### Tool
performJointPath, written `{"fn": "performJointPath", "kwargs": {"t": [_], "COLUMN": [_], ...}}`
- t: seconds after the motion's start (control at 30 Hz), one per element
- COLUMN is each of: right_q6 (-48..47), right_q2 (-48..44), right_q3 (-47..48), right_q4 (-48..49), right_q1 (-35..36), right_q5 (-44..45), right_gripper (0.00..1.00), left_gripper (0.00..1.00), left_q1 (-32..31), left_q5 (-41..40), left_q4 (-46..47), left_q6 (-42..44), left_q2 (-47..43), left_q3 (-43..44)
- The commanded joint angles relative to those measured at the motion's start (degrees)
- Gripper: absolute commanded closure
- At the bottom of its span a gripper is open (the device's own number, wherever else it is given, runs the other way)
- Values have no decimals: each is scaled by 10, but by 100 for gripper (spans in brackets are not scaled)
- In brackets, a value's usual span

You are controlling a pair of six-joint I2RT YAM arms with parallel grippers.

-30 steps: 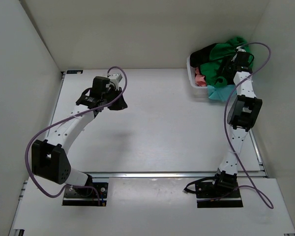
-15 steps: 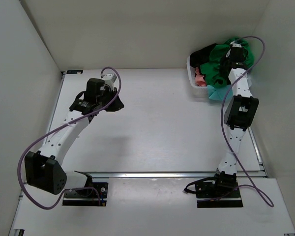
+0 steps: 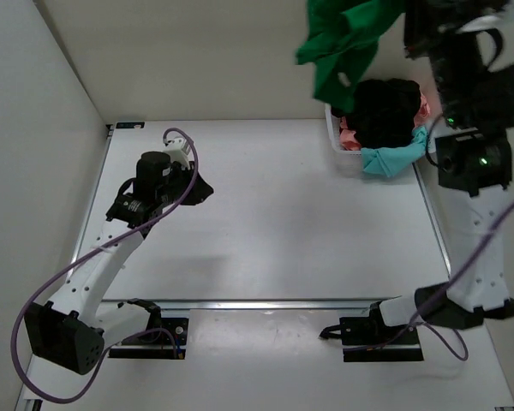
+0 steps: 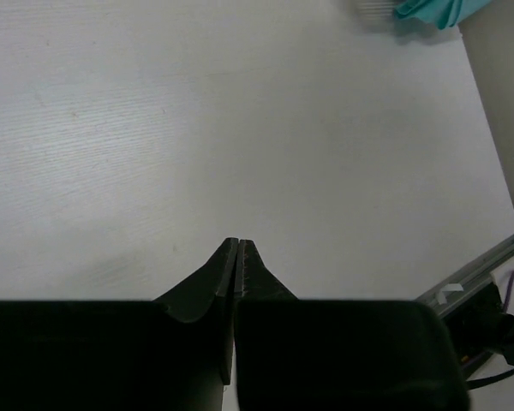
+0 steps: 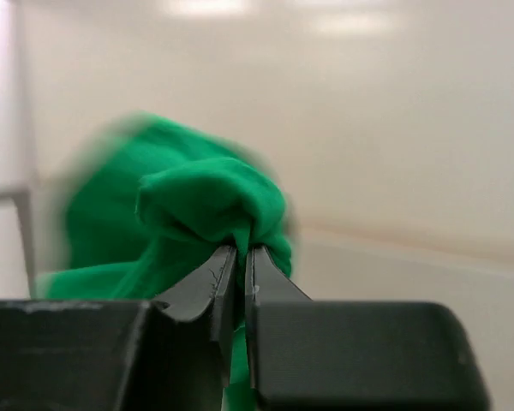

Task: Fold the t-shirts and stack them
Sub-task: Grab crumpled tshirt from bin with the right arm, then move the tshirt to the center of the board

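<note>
Green shirt (image 3: 341, 41) had risen out of the basket (image 3: 334, 137), pinched in the right hand (image 5: 242, 251). Left hand (image 4: 238, 245) stayed clenched, empty.

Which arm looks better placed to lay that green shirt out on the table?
The right. The right fingers pinch the green shirt, held high in the air; the left fingers are shut on nothing, over the table.

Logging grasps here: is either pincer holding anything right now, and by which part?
The right pincer is shut on a bunched fold of the green t-shirt; which part of the shirt cannot be told. The left pincer is shut and empty.
</note>
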Motion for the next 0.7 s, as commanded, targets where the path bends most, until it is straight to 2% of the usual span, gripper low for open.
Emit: {"fn": "performJointPath", "kwargs": {"t": [0.0,0.13,0.2,0.27,0.33,0.4,0.43,0.47,0.5,0.57,0.67], "right_q6": [13,80,106,129,148,152,134,136,140,135,129], "right_q2": [8,26,54,81,133,228,257,308,349,372,339], "right_q3": [-52,-109,-152,-187,-183,-128,-67,0,25,73,14], "right_q4": [-2,-46,-70,-96,-136,-220,-290,-378,-438,-490,-463], "right_q1": [37,70,88,91,86,91,95,99,102,94,76], "right_q5": [16,-14,-24,-55,-104,-100,-96,-46,1,48,32], "right_gripper": [100,100,100,100,100,97,93,75,58,47,46], "left_gripper": [90,88,87,86,86,84,84,82,82,73,70], "left_q1": [1,61,105,124,111,85,90,96,101,98,83], "left_q5": [-9,-61,-78,-92,-123,-142,-134,-122,-104,-96,-108], "left_q4": [-19,-66,-83,-114,-159,-175,-181,-188,-196,-212,-232], "left_q6": [-23,-29,-28,-19,0,-2,-15,-24,-28,-38,-42], "left_q2": [-33,-66,-80,-83,-82,-83,-89,-94,-98,-98,-109], "left_q3": [13,86,126,166,193,183,177,157,139,113,57]}}
